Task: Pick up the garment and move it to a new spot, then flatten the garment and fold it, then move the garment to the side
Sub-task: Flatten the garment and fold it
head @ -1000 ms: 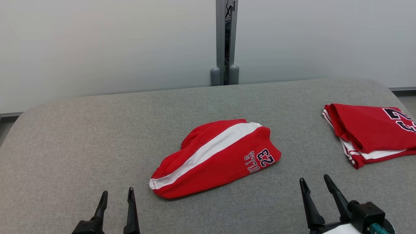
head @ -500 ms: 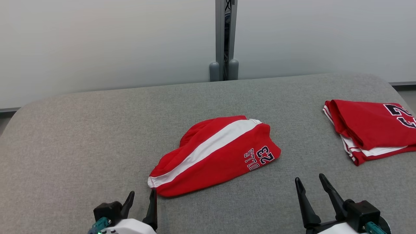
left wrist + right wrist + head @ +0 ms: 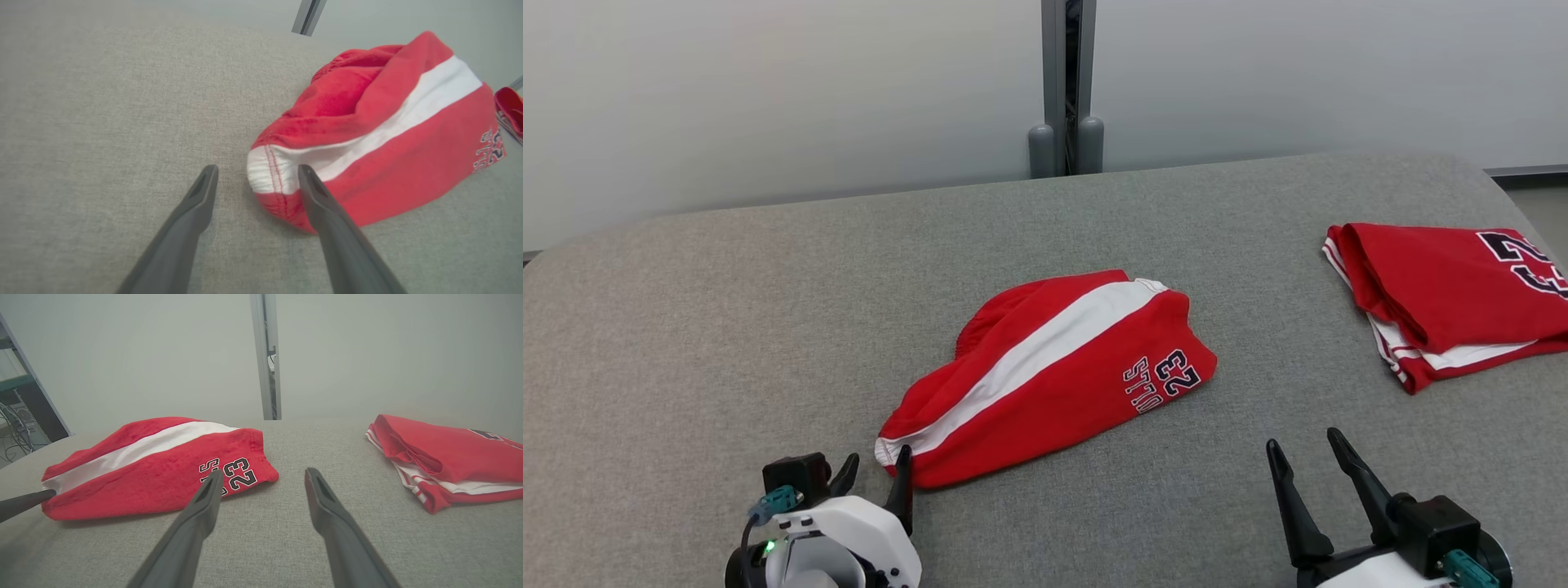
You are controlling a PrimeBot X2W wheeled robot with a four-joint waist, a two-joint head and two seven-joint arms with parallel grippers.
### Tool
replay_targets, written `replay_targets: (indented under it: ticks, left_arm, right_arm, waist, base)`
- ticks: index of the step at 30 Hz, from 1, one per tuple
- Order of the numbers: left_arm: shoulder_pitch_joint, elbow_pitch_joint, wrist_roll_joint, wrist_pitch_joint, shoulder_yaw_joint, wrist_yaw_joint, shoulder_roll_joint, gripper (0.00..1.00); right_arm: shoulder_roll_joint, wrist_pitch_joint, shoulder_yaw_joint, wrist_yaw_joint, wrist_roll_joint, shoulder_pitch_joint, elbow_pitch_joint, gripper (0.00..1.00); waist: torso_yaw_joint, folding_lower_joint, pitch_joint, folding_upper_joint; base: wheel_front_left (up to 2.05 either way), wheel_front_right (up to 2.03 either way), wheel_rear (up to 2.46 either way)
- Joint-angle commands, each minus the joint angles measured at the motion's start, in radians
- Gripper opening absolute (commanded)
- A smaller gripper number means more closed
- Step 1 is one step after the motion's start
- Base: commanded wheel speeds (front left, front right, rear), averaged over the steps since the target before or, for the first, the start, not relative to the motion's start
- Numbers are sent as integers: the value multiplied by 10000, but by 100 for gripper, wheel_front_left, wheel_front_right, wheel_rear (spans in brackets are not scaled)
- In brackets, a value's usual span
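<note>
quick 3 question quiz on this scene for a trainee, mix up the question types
1. True or false: the left gripper is shut on the striped shorts.
2. Where does the folded red garment lie relative to the striped shorts? A) to the robot's right B) to the robot's left C) on top of them
3. Fill in: the number printed on the striped shorts is ___.
Key: 1 false, its jaws stand open at the near end of the shorts; 2 A; 3 23.
</note>
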Motion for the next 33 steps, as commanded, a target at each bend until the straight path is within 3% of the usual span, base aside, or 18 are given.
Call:
replay_targets:
  ticks: [1, 5, 7, 8, 10, 11, 17, 22, 27, 33]
  left_arm:
    - [-257, 197, -154, -23, -100, -94, 45, 100]
    - [-464, 475, -431, -60, -271, -200, 48, 100]
    - [-590, 624, -567, -88, -377, -271, 50, 84]
    - [-666, 689, -611, -104, -437, -281, 48, 54]
    - [-764, 776, -723, -132, -523, -352, 53, 25]
    - [-809, 800, -732, -162, -572, -351, 51, 0]
    - [-945, 603, -503, -258, -764, -292, 50, 0]
    - [-394, -524, 230, -268, -716, -28, 256, 0]
    - [159, -1675, 805, -273, -671, 81, 367, 0]
    - [388, -2413, 1181, -273, -699, 105, 352, 0]
  right_arm:
    - [-121, -39, 10, 2, 28, -133, 5, 100]
    - [-156, -39, 64, 2, 38, -180, -3, 100]
    - [-179, -39, 94, 2, 45, -248, -1, 100]
    - [-186, -39, 99, 2, 51, -277, -2, 100]
    - [-204, -39, 91, 2, 54, -278, -4, 100]
    - [-212, -39, 88, 2, 48, -266, -2, 100]
    - [-206, -39, 176, 2, 25, -457, -132, 100]
    - [-64, -39, 209, 2, 636, -1172, 36, 100]
    - [-282, 34, 1149, 2, 1867, -2766, 1973, 100]
    - [-848, 1504, 2490, 4, 3639, -5225, 4014, 100]
  waist:
    - [-42, 0, 60, -1]
    - [-80, 0, 133, -1]
    - [-98, 0, 173, -1]
    - [-99, 0, 193, -1]
    - [-87, 0, 222, -1]
    - [-75, 0, 230, -1]
    - [151, 0, 356, -1]
    - [485, 0, 600, -1]
    - [901, 0, 804, -1]
    - [1367, 0, 1123, -1]
  base:
    - [0, 0, 0]
    - [0, 0, 0]
    - [0, 0, 0]
    - [0, 0, 0]
    - [0, 0, 0]
    - [0, 0, 0]
    - [0, 0, 0]
    - [0, 0, 0]
    - [0, 0, 0]
    - [0, 0, 0]
